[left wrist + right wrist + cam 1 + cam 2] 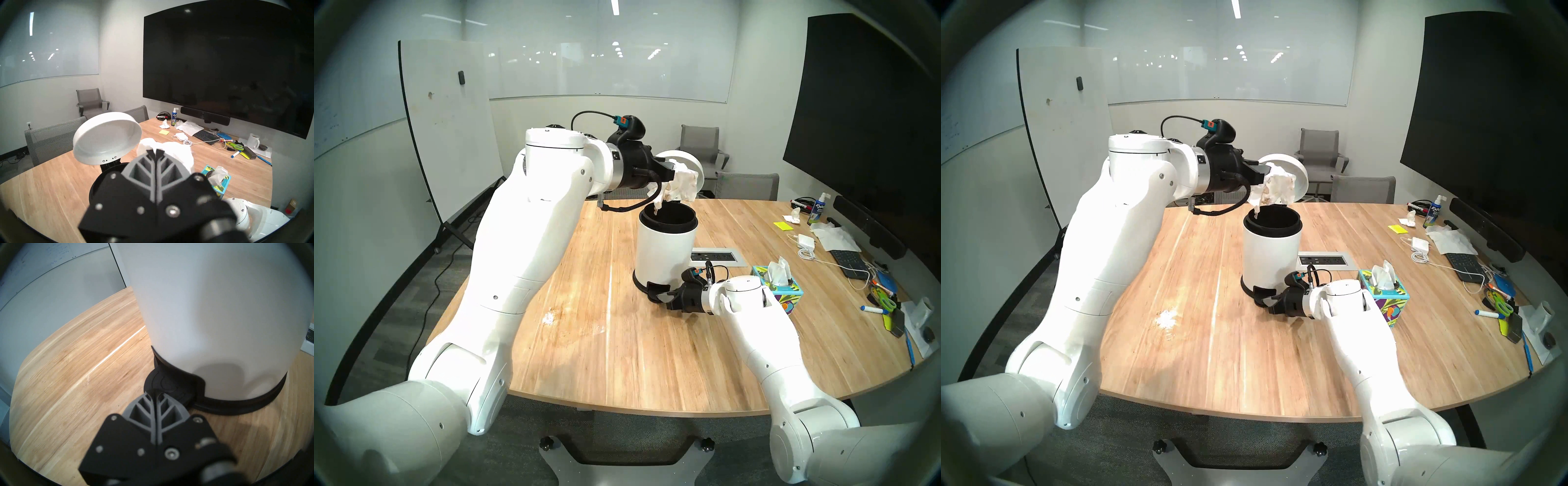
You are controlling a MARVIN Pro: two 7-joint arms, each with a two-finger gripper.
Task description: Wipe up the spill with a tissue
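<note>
Wooden table (653,339): left gripper (674,170) clamps soft, light crumpled tissue (682,185) above open pedal bin (665,251); right gripper (665,298), fingers together, presses the pedal (163,387).

Left arm (531,217) raised, jaws clamped; right arm (751,325) low, jaws closed.
</note>
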